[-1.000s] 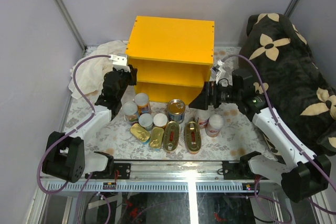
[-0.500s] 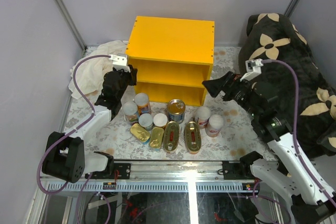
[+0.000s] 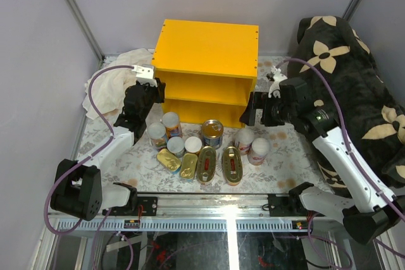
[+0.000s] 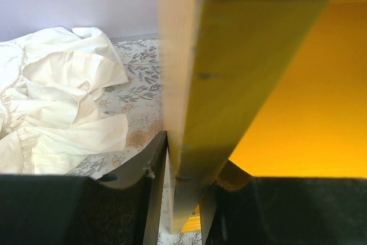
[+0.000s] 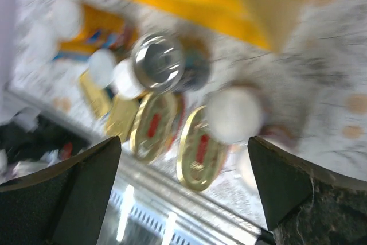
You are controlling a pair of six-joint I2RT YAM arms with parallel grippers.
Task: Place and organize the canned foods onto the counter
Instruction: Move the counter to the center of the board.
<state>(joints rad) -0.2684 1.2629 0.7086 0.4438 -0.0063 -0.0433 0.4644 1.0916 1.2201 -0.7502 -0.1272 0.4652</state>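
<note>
Yellow counter (image 4: 241,78), side wall in left pincer's (image 4: 192,162) pinch; canned foods (image 5: 157,64) below wide-spread right pincer (image 5: 183,144).

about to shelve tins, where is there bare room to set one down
The counter top is bare; both shelves look bare. Floor in front is crowded with tins; a free strip lies between them and the black blanket.

Both arms look alike: the left arm (image 3: 117,142) and right arm (image 3: 338,153) have chunky black joint housings joined by white shells. A purple cable (image 3: 95,90) loops along each, ending at a small white connector block (image 3: 142,71). Each rises from a squat black base block (image 3: 76,191). The right gripper (image 5: 183,142) has matte black wedge-shaped fingers (image 5: 298,199).
</note>
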